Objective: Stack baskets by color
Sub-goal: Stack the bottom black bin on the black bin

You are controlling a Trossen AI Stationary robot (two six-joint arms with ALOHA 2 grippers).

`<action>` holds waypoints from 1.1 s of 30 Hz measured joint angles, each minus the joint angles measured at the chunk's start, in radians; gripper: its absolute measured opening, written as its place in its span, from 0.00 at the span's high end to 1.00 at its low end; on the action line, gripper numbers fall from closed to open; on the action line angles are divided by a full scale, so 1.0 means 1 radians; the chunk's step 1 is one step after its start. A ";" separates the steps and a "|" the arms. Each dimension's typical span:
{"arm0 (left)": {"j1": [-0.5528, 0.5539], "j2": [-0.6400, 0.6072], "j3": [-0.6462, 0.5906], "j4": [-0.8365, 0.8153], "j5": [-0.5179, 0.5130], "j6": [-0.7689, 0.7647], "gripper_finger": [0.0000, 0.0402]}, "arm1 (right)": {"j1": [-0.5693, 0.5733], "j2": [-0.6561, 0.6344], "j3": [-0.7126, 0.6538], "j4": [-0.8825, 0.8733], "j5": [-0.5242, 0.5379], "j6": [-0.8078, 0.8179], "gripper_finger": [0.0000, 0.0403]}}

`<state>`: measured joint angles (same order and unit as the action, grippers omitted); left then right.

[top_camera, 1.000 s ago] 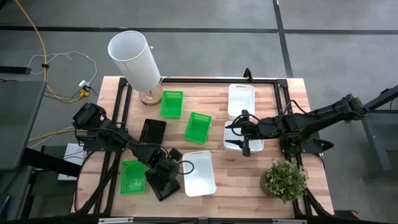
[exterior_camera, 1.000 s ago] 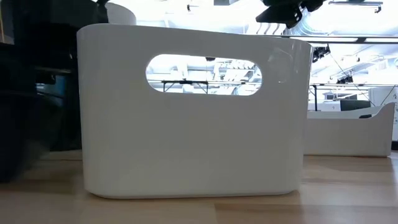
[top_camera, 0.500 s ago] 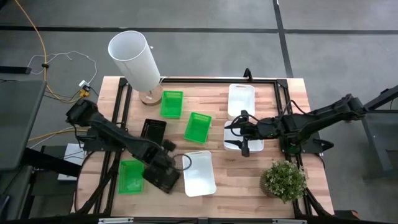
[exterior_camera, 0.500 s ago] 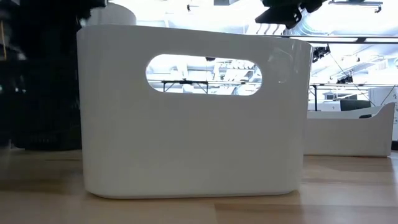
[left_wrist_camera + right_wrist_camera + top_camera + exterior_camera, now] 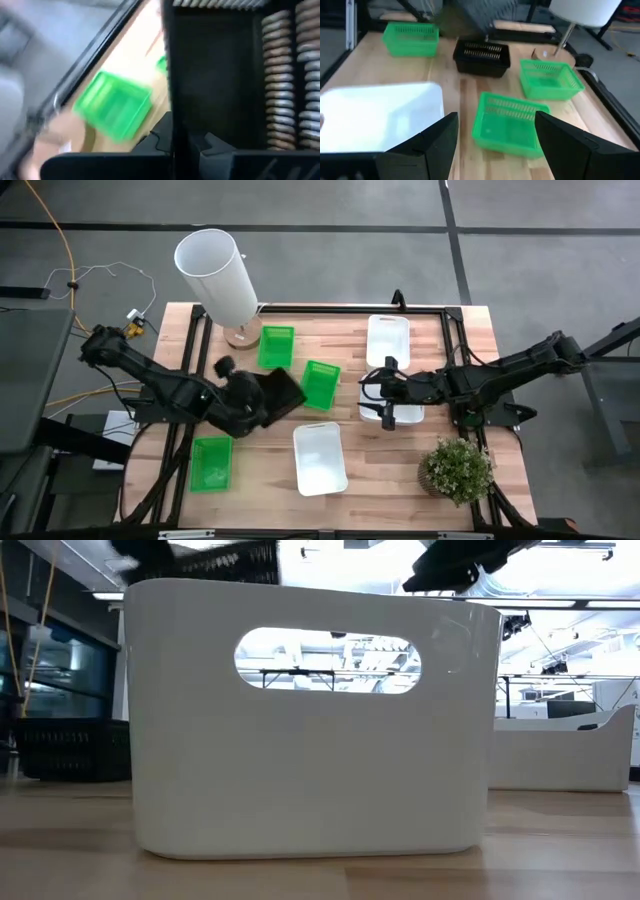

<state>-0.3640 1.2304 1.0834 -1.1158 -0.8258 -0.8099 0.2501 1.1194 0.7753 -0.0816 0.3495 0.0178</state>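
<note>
Baskets are small, shallow and rectangular. The green ones are bright, with slotted walls; the black ones have ribbed, slotted sides; the white ones are smooth, solid-walled and slightly larger.

Green count, high view: three. One green basket (image 5: 276, 347) lies at the far side beside the wooden base of the tall white cylinder (image 5: 216, 276), a second green basket (image 5: 319, 383) sits at tabletop centre, and a third green basket (image 5: 211, 463) lies at the near left.

White count: three. One white basket (image 5: 388, 340) is at far right, a second white basket (image 5: 372, 406) lies under the right end effector, and a third white basket (image 5: 320, 458) lies near centre.

Black: a lifted black basket (image 5: 278, 392) is clamped in the left end effector (image 5: 246, 396), raised above the tabletop (image 5: 350, 330) left of centre. A black basket on the tabletop (image 5: 481, 57) is seen in the right wrist view. A third could not be counted.

The right end effector (image 5: 391, 393) is held wide, nothing gripped. A potted plant (image 5: 457, 470) stands at near right.
</note>
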 joint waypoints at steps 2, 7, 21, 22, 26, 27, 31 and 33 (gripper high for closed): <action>-0.011 -0.026 -0.084 -0.019 -0.011 -0.164 1.00 | 0.000 0.000 0.000 -0.003 0.012 0.000 0.37; -0.010 -0.073 -0.258 -0.015 0.037 -0.470 1.00 | 0.000 -0.001 0.000 -0.005 0.028 0.000 0.37; -0.057 -0.177 -0.307 -0.189 0.073 -0.798 1.00 | 0.000 -0.009 0.000 0.019 0.028 0.007 0.37; -0.057 -0.173 -0.319 -0.188 0.077 -0.821 1.00 | 0.000 -0.009 0.000 0.017 0.028 0.008 0.37; -0.057 -0.160 -0.371 -0.179 0.134 -0.888 1.00 | 0.001 -0.008 0.000 0.017 0.026 0.008 0.37; -0.057 -0.153 -0.384 -0.174 0.157 -0.902 1.00 | 0.001 -0.008 0.000 0.013 0.025 0.008 0.37; -0.065 -0.138 -0.382 -0.159 0.180 -0.898 1.00 | 0.001 -0.008 0.000 0.009 0.025 0.002 0.37; -0.065 -0.133 -0.382 -0.162 0.181 -0.904 1.00 | 0.000 -0.008 0.000 0.010 0.025 0.001 0.37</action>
<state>-0.4292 1.0979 0.7017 -1.2782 -0.6445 -1.7141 0.2504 1.1110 0.7750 -0.0718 0.3748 0.0187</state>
